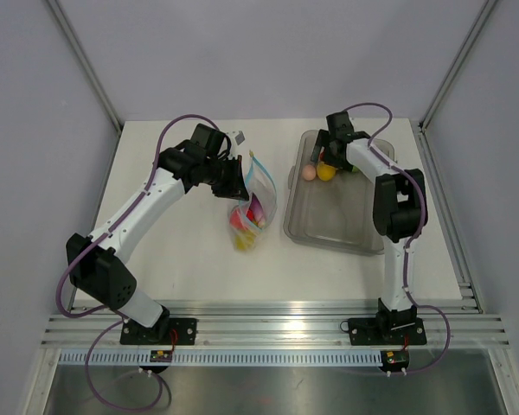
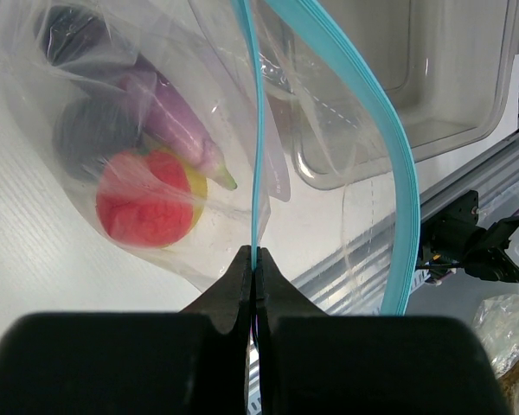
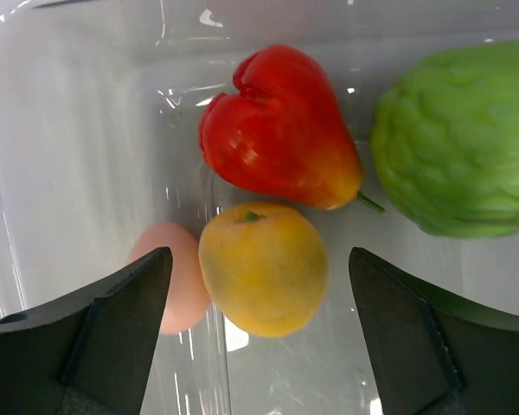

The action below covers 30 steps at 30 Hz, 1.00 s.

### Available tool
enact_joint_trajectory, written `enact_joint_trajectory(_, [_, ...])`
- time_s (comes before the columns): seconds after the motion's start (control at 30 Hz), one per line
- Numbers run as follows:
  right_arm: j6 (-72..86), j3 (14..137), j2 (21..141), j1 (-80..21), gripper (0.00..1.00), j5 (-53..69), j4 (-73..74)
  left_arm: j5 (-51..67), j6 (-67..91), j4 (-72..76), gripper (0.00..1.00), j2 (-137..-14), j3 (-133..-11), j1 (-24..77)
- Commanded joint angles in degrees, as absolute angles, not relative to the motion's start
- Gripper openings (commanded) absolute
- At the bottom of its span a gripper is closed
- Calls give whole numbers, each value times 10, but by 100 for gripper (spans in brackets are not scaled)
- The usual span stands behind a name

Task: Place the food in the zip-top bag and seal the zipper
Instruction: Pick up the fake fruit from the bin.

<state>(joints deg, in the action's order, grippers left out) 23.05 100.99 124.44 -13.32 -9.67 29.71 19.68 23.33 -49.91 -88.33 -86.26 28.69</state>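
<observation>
The clear zip-top bag (image 1: 253, 207) hangs over the table's middle. My left gripper (image 2: 256, 252) is shut on one side of its light-blue zipper (image 2: 258, 156), and the other side bows away, so the mouth gapes. Inside the bag (image 2: 60, 69) lie a red fruit (image 2: 147, 203), a purple eggplant (image 2: 177, 121) and a dark piece (image 2: 95, 134). My right gripper (image 3: 260, 251) stands open in the bin, its fingers either side of a yellow fruit (image 3: 264, 268) without touching it. A red fruit (image 3: 281, 130), a green one (image 3: 458, 138) and a pink one (image 3: 177, 277) lie beside it.
The grey translucent bin (image 1: 337, 216) stands right of the bag, with the remaining food in its far left corner (image 1: 320, 169). An aluminium rail (image 1: 268, 324) runs along the near table edge. Slanted frame posts (image 1: 86, 65) rise at the back corners.
</observation>
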Motion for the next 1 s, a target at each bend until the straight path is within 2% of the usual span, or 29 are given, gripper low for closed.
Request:
enact_joint_trajectory(0.0, [234, 1048, 1271, -132, 89, -75, 301, 195, 221, -492, 0, -869, -877, 286])
enact_joint_trajectory(0.23, [257, 1002, 1259, -131, 77, -72, 280, 194, 221, -498, 0, -866, -878, 286])
enact_joint_trajectory(0.4, [274, 945, 1195, -131, 49, -94, 251, 193, 221, -500, 0, -860, -877, 286])
enact_joint_trajectory(0.8, [265, 762, 943, -131, 42, -73, 224, 198, 227, -490, 0, -853, -870, 286])
enact_joint_trajectory(0.97, [262, 737, 827, -143, 41, -41, 244, 202, 235, -481, 0, -853, -862, 287])
